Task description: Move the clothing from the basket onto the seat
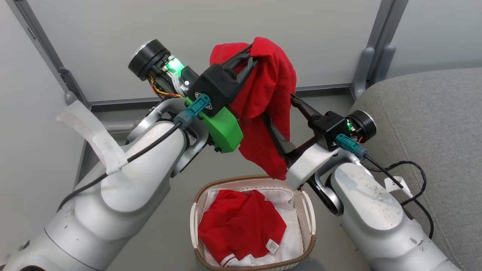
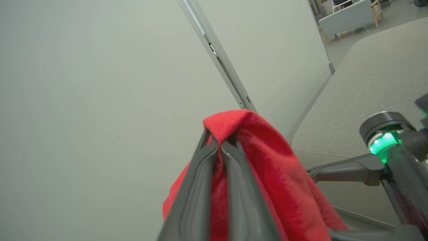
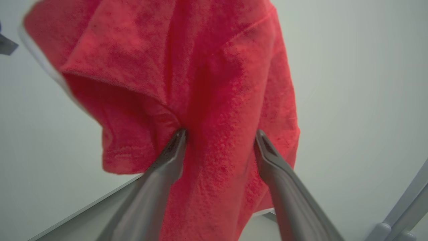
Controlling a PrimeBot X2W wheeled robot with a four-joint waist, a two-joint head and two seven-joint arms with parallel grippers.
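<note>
Hanging limp, the soft, light red garment (image 1: 268,94) drapes from the left claw (image 2: 215,144), pinching its top fold; the right claw (image 3: 219,134), spread, could gather the lower bulk.

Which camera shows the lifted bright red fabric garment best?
The head view: the bright red fabric garment hangs nearly whole. The left wrist view gives its fold pinched in the left pincer; the right wrist view, cloth between spread fingers.

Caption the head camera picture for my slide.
Left gripper holds one red garment above the basket, a second red garment inside it, grey seat at right.
</note>
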